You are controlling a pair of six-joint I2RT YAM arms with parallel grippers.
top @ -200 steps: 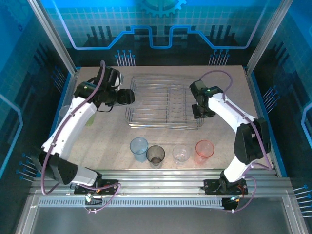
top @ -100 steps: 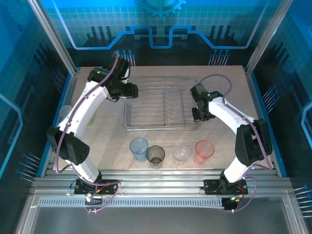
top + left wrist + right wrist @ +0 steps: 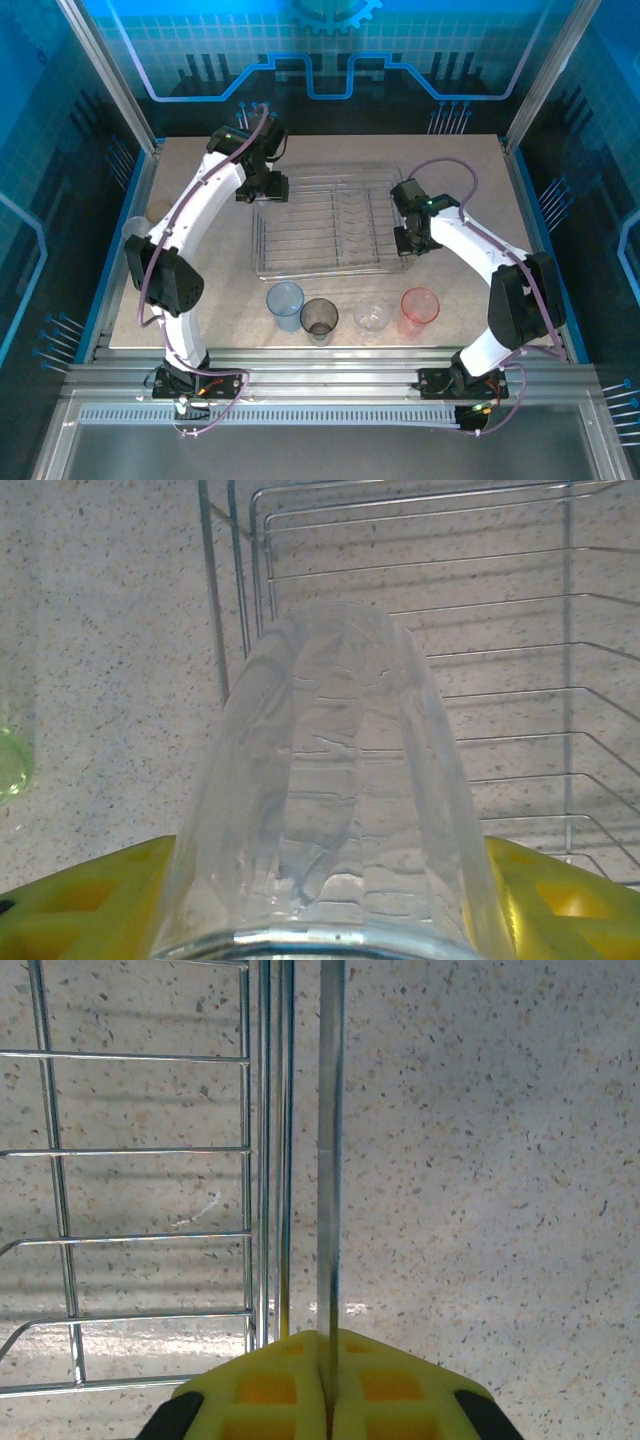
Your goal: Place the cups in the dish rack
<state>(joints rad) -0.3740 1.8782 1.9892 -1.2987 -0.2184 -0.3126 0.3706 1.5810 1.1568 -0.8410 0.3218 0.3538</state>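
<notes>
Four cups stand in a row on the tabletop (image 3: 225,285) nearest the arms: a blue cup (image 3: 285,300), a grey cup (image 3: 319,318), a clear cup (image 3: 371,316) and a pink cup (image 3: 419,307). All are outside the dish rack (image 3: 330,225) just beyond them. At the rack's right side, the right hand (image 3: 327,1345) is pinched fully closed on the rim wire (image 3: 330,1110). If that arm tugs, or the thin wire slips out, the rack could skid into the row and topple cups. Farthest off, over the rack's far left corner, the left hand (image 3: 266,188) holds a fifth cup (image 3: 330,780), its fingers (image 3: 85,900) about half spread against the see-through walls. Released too near the rim, this slick cup would likely tip out onto the tabletop.
</notes>
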